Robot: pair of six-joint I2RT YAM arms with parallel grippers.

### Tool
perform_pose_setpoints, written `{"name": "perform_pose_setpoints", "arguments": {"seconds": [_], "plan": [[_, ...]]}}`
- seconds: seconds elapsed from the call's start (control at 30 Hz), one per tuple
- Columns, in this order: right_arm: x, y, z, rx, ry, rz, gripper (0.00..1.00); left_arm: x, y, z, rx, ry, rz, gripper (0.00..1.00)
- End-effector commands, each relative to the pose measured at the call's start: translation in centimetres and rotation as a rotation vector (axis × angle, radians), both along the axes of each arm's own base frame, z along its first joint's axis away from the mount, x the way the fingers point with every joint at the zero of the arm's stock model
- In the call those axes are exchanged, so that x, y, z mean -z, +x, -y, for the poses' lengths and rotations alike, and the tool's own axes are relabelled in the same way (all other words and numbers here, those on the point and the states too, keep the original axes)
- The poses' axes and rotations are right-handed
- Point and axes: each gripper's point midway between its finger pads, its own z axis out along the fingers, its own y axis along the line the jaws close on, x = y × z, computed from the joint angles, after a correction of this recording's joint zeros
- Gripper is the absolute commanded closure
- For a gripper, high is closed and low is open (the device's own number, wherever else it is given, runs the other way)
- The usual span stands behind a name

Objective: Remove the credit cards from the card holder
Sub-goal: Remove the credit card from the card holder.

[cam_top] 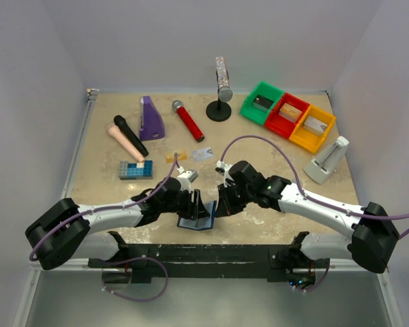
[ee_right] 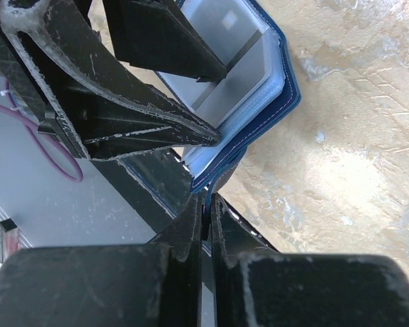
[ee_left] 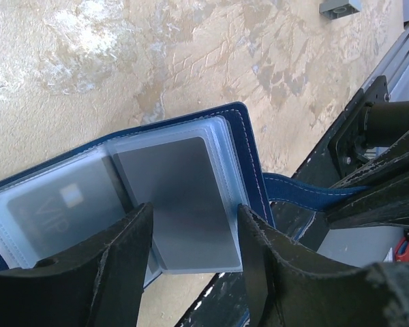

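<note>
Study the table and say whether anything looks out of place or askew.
The open card holder sits askew at the table's near edge. Its tab reaches up above the table, pinched in the right gripper. Two credit cards lie loose behind it.

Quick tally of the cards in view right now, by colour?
Orange card, loose on the table: 1
Silver card, loose on the table: 1
Dark cards in the card holder sleeves: 2, the VIP one and a plain one
Total: 4
</note>
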Motion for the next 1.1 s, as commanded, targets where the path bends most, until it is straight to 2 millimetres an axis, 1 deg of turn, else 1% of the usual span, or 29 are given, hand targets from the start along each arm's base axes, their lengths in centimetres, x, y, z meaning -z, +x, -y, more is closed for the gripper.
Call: {"name": "perform_pose_setpoints", "arguments": {"seconds": [0.0,0.27,0.47,0.67,0.73,0.8,0.93,1.07], "plan": [[-2.7,0.7,-1.7,-0.012,0.087,0.033,1.0,-2.0,1.3,1.2,-0.008,-0.042,0.069,0.44],[-2.0,0.4,-1.1,-0.01,0.065,0.029,1.0,-1.6,1.5,0.0,-0.061,-0.016,0.078,0.47],[-1.6,0.4,-0.9,-0.008,0.056,0.03,1.0,-1.8,1.9,-0.8,-0.096,0.013,0.096,0.45],[-1.4,0.4,-0.8,-0.009,0.051,0.03,1.0,-1.4,2.4,-1.9,-0.123,0.082,0.119,0.45],[-1.4,0.4,-0.9,-0.011,0.054,0.03,1.0,-1.6,2.4,-1.8,-0.118,0.073,0.121,0.44],[-1.5,0.4,-1.0,-0.013,0.06,0.032,1.0,-2.3,2.4,-1.5,-0.114,0.042,0.133,0.44],[-2.3,0.4,-1.2,-0.015,0.078,0.043,1.0,-2.9,2.5,-1.4,-0.115,0.027,0.152,0.41],[-2.9,0.5,-1.2,-0.017,0.085,0.049,1.0,-3.4,2.1,-0.9,-0.084,0.017,0.163,0.41]]}}
